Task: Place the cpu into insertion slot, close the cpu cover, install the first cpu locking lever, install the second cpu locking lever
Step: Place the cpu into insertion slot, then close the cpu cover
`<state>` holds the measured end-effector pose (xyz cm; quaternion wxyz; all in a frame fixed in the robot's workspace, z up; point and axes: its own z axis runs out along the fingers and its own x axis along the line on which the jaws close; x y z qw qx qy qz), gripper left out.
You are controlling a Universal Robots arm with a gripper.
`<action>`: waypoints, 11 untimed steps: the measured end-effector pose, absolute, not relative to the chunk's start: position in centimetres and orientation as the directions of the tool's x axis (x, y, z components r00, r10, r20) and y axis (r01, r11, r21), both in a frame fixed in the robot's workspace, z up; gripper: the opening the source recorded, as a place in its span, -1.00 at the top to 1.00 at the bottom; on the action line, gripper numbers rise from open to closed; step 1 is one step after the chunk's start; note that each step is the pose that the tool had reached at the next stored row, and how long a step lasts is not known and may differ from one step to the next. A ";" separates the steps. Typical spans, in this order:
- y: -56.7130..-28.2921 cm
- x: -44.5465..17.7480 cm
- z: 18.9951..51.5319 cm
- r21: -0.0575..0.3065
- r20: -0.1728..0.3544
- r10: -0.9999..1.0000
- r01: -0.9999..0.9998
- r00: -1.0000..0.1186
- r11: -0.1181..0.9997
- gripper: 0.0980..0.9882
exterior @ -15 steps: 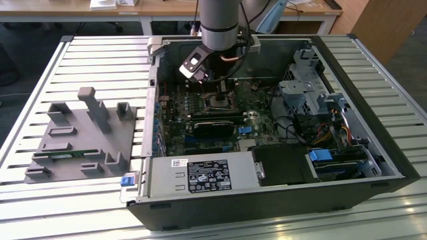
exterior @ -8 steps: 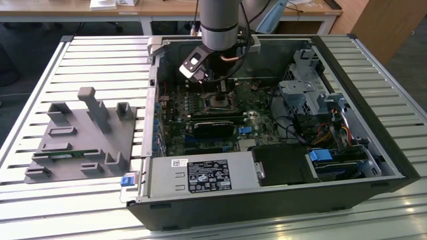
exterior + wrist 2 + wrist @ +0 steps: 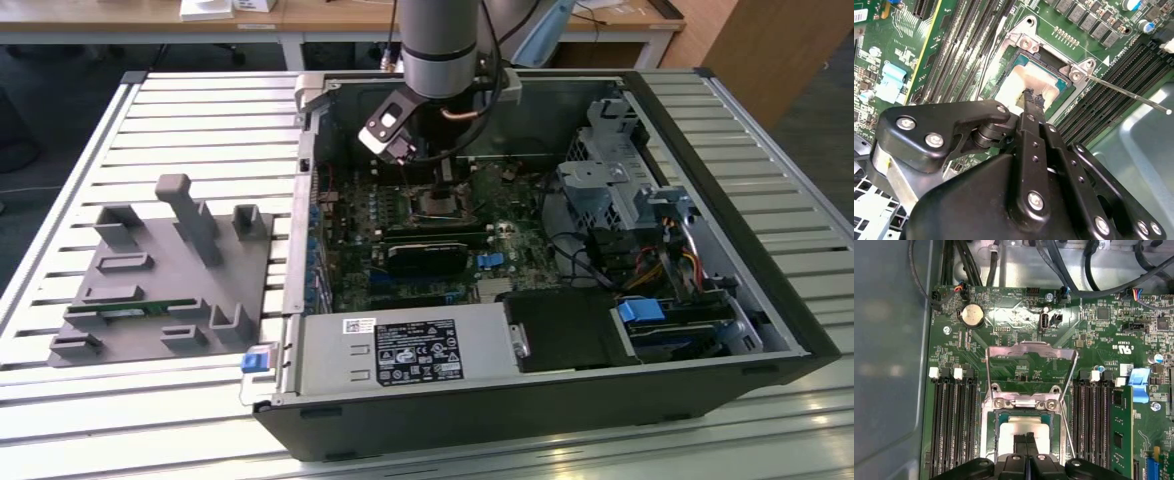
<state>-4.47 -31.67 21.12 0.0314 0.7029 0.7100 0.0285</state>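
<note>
Grey fixture tray (image 3: 174, 270) beside open computer case (image 3: 534, 425) on slatted table (image 3: 160, 110).

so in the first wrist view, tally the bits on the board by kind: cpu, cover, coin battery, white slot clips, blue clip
cpu: 1
cpu cover: 1
coin battery: 1
white slot clips: 4
blue clip: 1
total: 8

The jaws hide part of the cpu (image 3: 1019, 427) and the insertion slot (image 3: 1000, 432).
</note>
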 end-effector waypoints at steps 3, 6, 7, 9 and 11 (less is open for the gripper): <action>-31.7 -4.5 21.3 0.085 -0.004 1.000 0.996 -0.010 0.010 0.98; -31.7 -4.5 21.5 0.085 -0.005 1.000 0.996 -0.010 0.010 0.98; -31.7 -4.5 21.6 0.085 -0.005 1.000 0.996 -0.010 0.010 0.98; -31.7 -4.5 22.1 0.085 -0.004 1.000 0.996 -0.010 0.010 0.98; -31.7 -4.5 22.4 0.085 -0.005 1.000 0.996 -0.010 0.010 0.98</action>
